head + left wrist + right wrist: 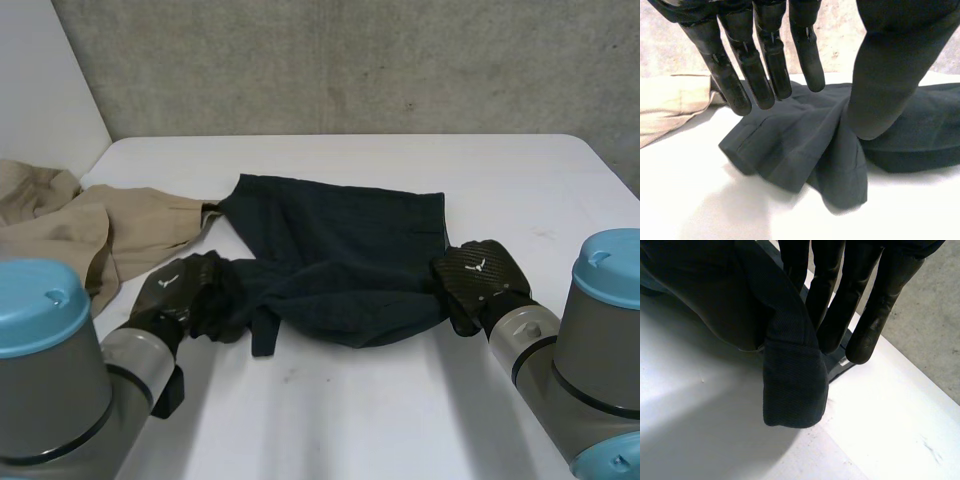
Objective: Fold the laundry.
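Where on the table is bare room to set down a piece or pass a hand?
Bare table in front, between the arms, and a wide strip behind the dark cloth to the far edge. Some room too beside the right hand, on its outer side. Crowded at the left: the beige cloth meets the dark one near the left hand.
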You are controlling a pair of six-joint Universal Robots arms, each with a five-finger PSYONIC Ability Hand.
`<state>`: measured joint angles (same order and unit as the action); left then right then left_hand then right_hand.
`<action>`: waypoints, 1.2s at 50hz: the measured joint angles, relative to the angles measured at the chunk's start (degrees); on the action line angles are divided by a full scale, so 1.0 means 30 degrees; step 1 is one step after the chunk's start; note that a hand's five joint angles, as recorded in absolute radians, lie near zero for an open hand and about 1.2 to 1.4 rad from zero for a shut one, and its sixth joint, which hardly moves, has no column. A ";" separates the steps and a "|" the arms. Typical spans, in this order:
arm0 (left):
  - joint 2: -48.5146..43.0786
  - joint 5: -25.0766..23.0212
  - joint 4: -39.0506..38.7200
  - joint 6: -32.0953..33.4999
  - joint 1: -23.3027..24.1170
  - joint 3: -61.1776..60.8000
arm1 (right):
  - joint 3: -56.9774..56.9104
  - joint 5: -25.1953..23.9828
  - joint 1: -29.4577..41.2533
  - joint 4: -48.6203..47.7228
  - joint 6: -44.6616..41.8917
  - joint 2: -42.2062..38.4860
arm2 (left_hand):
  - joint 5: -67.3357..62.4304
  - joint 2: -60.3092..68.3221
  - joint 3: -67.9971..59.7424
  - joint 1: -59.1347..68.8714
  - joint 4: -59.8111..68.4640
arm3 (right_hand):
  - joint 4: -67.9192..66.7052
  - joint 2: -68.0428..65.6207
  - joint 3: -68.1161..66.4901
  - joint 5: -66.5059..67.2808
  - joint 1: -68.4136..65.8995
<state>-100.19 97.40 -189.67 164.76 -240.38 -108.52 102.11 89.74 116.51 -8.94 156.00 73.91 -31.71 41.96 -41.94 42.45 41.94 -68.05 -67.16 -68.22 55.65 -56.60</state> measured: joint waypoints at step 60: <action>-0.7707 -0.0328 0.0141 -0.1723 0.1014 0.7044 | 0.0211 0.0022 0.0254 -0.0118 -0.0246 -0.0044 | -0.7949 0.8658 -0.8513 0.7820 0.8818 | 0.0000 0.0000 0.0000 0.0000 0.0000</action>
<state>-123.31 96.41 -189.25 159.59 -237.34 -87.39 102.75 89.81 117.27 -9.29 155.27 73.78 -55.56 67.93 -67.48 65.91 68.40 -68.05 -67.16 -68.22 55.65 -56.60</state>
